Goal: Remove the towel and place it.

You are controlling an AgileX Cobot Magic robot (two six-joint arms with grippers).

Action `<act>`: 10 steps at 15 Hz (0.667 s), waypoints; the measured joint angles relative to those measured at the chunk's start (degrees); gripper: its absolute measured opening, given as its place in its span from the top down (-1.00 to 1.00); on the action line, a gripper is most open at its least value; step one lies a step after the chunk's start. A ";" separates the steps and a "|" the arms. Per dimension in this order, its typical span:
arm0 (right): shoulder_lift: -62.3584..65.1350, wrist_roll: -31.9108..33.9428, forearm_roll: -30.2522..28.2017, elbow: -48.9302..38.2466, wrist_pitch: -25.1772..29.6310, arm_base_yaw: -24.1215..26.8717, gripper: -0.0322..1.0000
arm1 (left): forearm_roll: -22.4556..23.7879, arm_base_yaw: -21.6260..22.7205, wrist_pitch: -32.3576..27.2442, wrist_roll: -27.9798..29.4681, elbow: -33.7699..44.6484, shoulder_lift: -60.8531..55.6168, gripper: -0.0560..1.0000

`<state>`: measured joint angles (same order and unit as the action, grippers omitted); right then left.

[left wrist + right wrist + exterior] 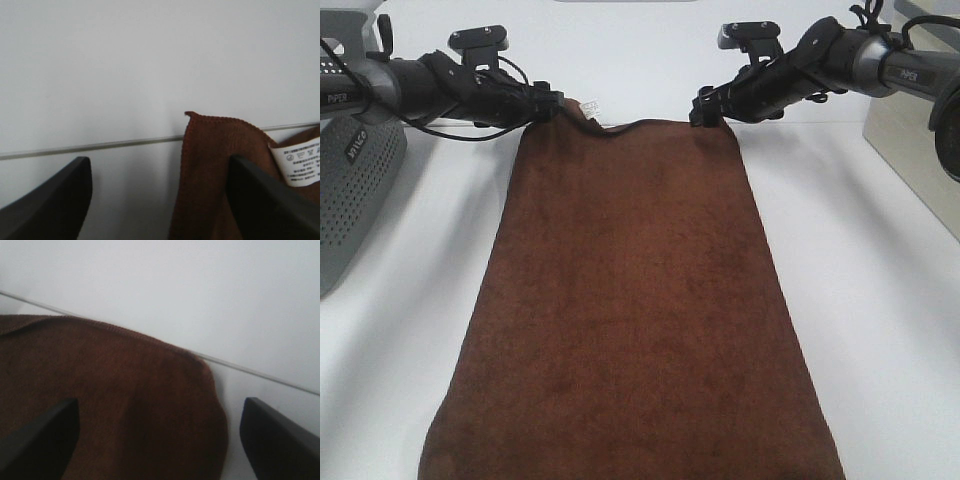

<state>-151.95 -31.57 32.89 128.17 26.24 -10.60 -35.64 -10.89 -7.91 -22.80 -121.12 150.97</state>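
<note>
The left gripper (552, 104) stands with jaws apart at the towel's (630, 310) far corner beside the white tag (302, 161). The right gripper (708, 112) is likewise spread wide over the opposite far corner, gripping nothing. The towel lies flat on the white table (880, 300), apparently released for placement, beside the grey basket (355, 190).

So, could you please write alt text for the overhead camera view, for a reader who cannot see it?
A long dark brown towel lies flat on a white table, its far corners at the open left pincer and open right pincer. A grey perforated basket stands at the left edge, a beige box at the right.
</note>
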 joint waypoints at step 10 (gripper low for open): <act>3.78 0.34 -1.32 0.00 9.22 0.00 -0.65 | 6.07 0.00 -4.98 1.20 -10.83 -0.11 -0.41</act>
<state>-148.17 -31.23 31.57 128.17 35.47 -10.60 -29.56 -10.89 -12.89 -21.60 -131.95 150.86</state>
